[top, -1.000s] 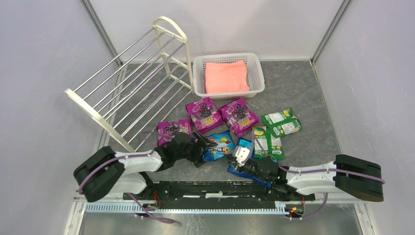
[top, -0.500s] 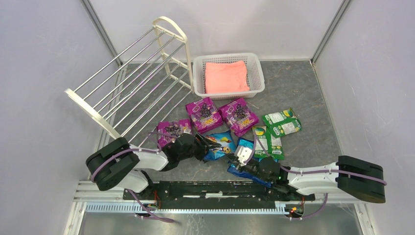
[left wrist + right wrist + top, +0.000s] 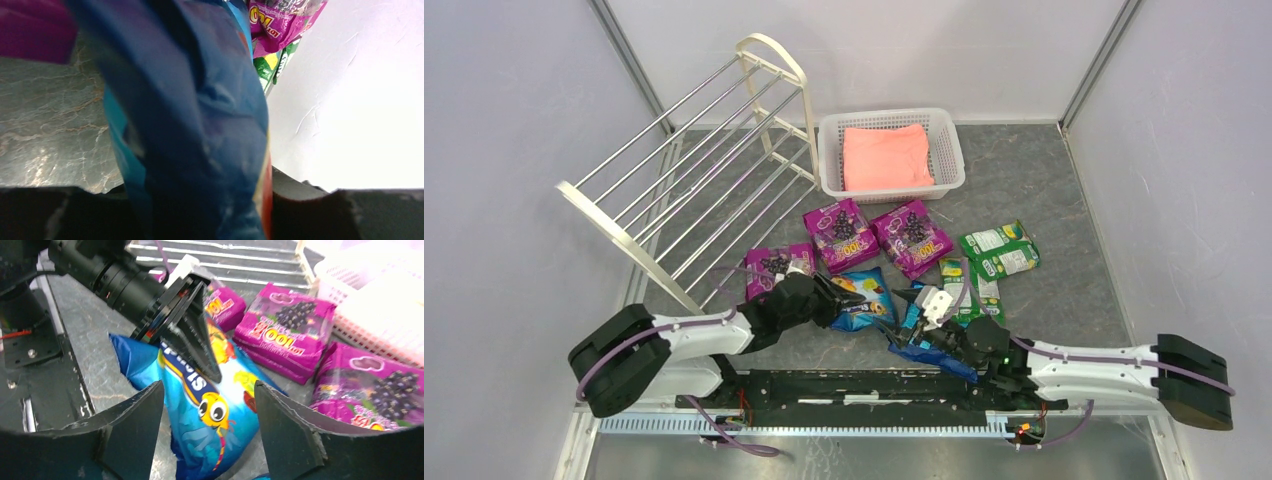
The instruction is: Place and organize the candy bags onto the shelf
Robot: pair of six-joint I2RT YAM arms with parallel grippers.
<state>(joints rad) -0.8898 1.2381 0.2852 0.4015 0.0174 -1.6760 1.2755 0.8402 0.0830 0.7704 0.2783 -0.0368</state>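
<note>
Right, my left gripper (image 3: pixel 842 293) is clamped on a small blue bag (image 3: pixel 871 300). The right wrist view shows its two black fingers pressed onto the bag's upper edge. In the left wrist view the blue film fills the gap between them. I cannot tell whether the bag is clear of the table (image 3: pixel 1044 190). It sits between my two arms, just on the near side of the purple bags (image 3: pixel 839 235) and apart from the shelf (image 3: pixel 610 230).

My right gripper (image 3: pixel 912 314) has its jaws spread wide with nothing between them. It points at the held bag from the right, just beside it. Under that arm lies a larger blue bag (image 3: pixel 929 352), partly hidden.

The shelf stands tilted at the far left, its silver rods running away from me. Three purple bags lie on the table, one close to the shelf's near end and two side by side in front of the basket (image 3: pixel 956 150). The green bags (image 3: pixel 996 250) overlap one another to the right of those. The basket sits at the back beside the shelf, with a folded pink cloth (image 3: pixel 886 157) inside it.
</note>
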